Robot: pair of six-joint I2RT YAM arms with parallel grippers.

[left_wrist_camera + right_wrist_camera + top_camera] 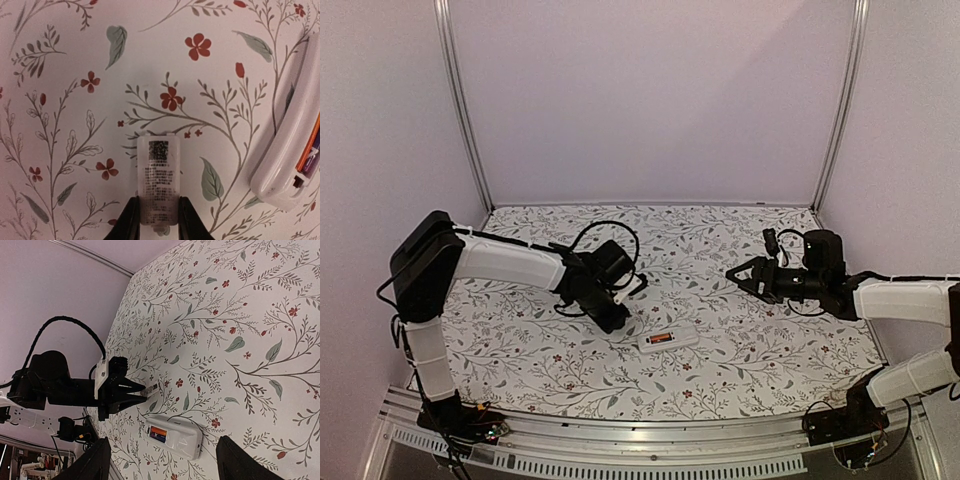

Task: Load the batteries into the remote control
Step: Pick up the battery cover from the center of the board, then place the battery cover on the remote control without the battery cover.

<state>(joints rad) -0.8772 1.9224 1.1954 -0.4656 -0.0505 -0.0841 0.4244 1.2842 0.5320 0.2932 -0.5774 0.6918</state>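
Note:
The white remote control (668,339) lies back up on the floral table, its battery compartment open. The orange-red and black batteries (157,433) sit side by side inside it. My left gripper (158,210) is shut on a small translucent battery cover (158,175) printed with a code square and text, held low over the table just left of the remote (295,145). The right wrist view shows that gripper (145,392) pinching the cover (151,389) beside the remote (175,436). My right gripper (735,273) is open and empty, raised to the right of the remote.
Metal frame posts and pale walls enclose the table (740,370). A metal rail (650,440) runs along its near edge. A black cable (610,232) loops above the left wrist.

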